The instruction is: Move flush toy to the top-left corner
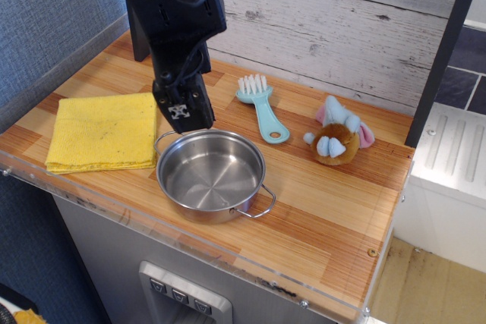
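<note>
The flush toy (338,140), a small plush with a brown body, pale blue head and feet and pink ears, lies on the wood-grain countertop at the right. It is close to the counter corner (391,123) where the black post meets the whitewashed plank wall. My gripper (183,114) hangs from the black arm at the left. It points down just above the far-left rim of a steel pot (211,174), far from the toy. It holds nothing. Its fingers overlap in this view, so I cannot tell whether they are open or shut.
A teal brush (259,105) lies between the arm and the toy. A yellow cloth (102,130) lies at the left front. The black post (446,51) stands at the counter's right end. The plank wall runs along the back.
</note>
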{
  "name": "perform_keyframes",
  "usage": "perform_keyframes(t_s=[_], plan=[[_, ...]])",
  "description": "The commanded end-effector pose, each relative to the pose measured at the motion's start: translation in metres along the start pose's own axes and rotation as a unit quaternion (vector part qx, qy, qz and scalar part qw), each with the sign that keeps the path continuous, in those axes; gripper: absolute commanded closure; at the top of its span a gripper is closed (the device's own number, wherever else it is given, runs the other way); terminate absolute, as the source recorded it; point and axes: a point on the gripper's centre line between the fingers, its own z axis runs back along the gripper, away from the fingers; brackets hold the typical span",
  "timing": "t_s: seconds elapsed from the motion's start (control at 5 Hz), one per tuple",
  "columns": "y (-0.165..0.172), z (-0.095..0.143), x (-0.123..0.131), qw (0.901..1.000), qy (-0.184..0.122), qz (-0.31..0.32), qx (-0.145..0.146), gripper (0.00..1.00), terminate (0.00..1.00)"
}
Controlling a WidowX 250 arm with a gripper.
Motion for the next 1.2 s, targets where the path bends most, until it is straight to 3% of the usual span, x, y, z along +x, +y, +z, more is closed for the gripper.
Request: perform_keyframes(t_s=[0.0, 0.4, 0.6, 0.8, 1.0], plan=[[0.0, 0.0, 0.0, 1.0, 0.0, 0.0, 0.0, 0.0, 0.0], [0.005, -0.007, 0.044, 0.998, -0.006, 0.059, 0.023, 0.0, 0.0], [0.005, -0.019, 0.07, 0.9916, -0.007, 0.122, 0.042, 0.0, 0.0], [0.003, -0.036, 0.087, 0.9749, -0.012, 0.218, 0.042, 0.0, 0.0], [0.005, -0.051, 0.097, 0.9645, -0.018, 0.26, 0.044, 0.0, 0.0]])
